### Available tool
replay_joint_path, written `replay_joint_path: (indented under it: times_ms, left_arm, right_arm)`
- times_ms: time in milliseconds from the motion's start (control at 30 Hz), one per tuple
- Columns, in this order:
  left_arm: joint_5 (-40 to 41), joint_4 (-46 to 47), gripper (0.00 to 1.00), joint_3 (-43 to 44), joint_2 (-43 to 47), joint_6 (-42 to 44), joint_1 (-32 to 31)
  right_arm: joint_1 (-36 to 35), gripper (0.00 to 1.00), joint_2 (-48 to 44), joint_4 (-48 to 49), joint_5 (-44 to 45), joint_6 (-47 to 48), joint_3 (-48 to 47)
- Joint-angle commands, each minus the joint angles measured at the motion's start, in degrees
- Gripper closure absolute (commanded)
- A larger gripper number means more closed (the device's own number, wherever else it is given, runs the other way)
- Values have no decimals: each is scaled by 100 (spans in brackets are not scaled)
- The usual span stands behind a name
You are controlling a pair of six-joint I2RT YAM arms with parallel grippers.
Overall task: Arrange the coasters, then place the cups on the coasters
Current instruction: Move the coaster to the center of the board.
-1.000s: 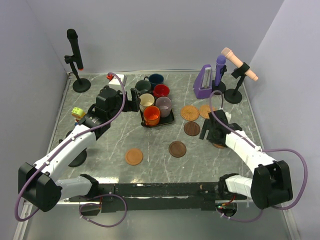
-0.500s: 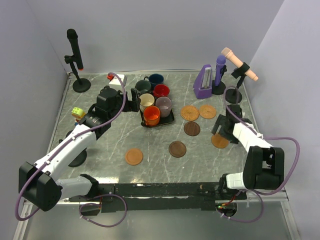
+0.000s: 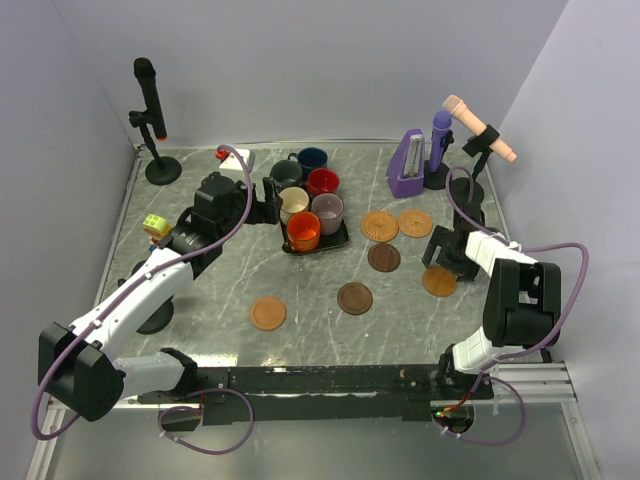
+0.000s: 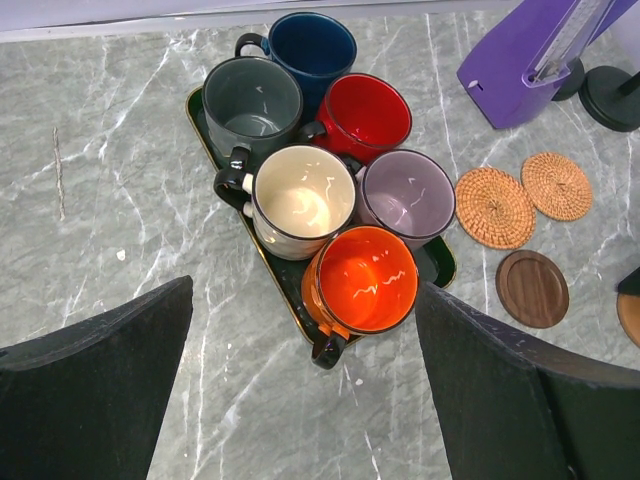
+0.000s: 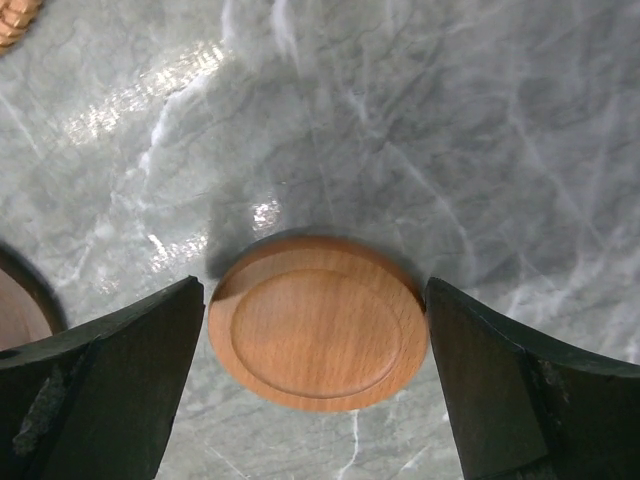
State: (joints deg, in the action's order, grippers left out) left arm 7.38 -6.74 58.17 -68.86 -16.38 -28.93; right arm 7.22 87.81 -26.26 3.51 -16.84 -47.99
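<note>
Right gripper point(image 5: 316, 385), jaws wide and empty, hangs over a tan coaster point(image 5: 318, 322) at the overhead view's right, likely to reposition it. Left gripper point(image 4: 300, 400), equally wide and empty, waits above the cups point(image 4: 303, 200), which sit on the tray point(image 4: 432, 265) at upper centre.

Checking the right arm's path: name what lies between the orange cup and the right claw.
One dark brown coaster lies flat between the orange cup and the right claw; the top view shows it.
</note>
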Motion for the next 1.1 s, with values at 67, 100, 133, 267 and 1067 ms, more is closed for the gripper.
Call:
replay_joint_path:
  times_ms: [67,100,133,267,1067]
  left_arm:
    - [-35,121,3,80,13,-67,-16]
    - [-43,129,3,89,13,-67,-16]
    - [-43,121,3,89,22,-76,-16]
    - [-17,121,3,80,31,-58,-16]
    - [-78,129,3,71,75,-102,-16]
  right_arm:
    - [-2,5,43,34,-526,32,-18]
    - [-19,6,34,7,-561,32,-26]
    - [-37,6,43,-19,-570,14,-35]
    - [-63,7,122,-186,-553,14,-132]
    - [-1424,18,105,-977,-202,-363,105]
